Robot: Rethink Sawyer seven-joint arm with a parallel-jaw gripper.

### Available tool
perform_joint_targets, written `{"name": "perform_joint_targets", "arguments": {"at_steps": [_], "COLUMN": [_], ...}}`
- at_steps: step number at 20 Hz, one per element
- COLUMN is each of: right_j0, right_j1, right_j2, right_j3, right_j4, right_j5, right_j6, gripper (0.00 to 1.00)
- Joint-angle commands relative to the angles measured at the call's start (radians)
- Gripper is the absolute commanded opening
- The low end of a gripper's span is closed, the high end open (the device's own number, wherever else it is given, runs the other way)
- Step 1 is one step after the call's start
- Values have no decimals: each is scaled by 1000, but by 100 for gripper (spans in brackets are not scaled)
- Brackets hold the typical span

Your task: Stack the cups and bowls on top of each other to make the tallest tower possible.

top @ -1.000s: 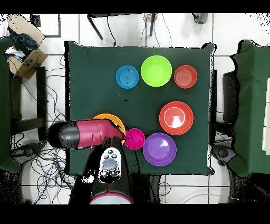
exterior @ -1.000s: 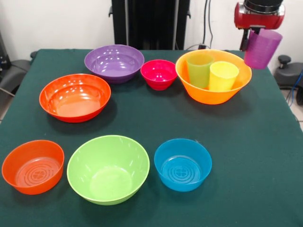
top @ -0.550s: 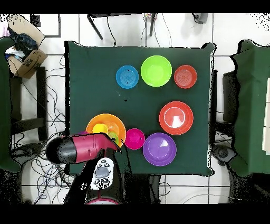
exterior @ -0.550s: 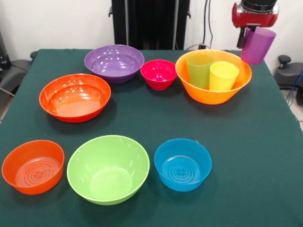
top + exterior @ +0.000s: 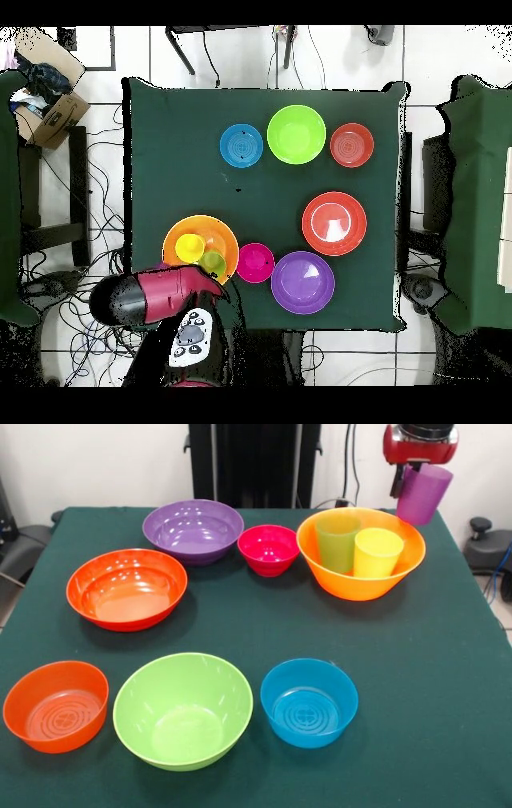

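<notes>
My gripper [image 5: 410, 478] is shut on the rim of the purple cup [image 5: 422, 494]. The cup hangs tilted in the air, above and behind the far right rim of the big orange bowl [image 5: 360, 584]. The green cup [image 5: 336, 542] and the yellow cup [image 5: 377, 552] stand upright side by side in that bowl. From overhead the red arm head [image 5: 150, 298] sits just below the orange bowl [image 5: 226, 236] and hides the purple cup. No tower shows in either view.
The other bowls stand apart on the green table. They are purple [image 5: 193, 530], pink [image 5: 268, 549], wide red-orange [image 5: 126, 588], small orange [image 5: 55, 705], lime green [image 5: 182, 709] and blue [image 5: 308, 702]. A cardboard box [image 5: 45, 105] lies off the table.
The gripper has carried the purple cup upward and a little left in the front view. Overhead, the arm drew back toward the bottom, uncovering the orange bowl and its two cups.
</notes>
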Motion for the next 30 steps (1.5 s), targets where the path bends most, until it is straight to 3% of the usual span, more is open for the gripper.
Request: {"name": "perform_joint_targets", "arguments": {"at_steps": [1, 30], "right_j0": [36, 26], "right_j1": [65, 165], "right_j2": [-11, -86], "right_j3": [51, -50], "right_j4": [-76, -99], "right_j5": [-112, -174], "right_j6": [122, 88], "gripper": [0, 0]}}
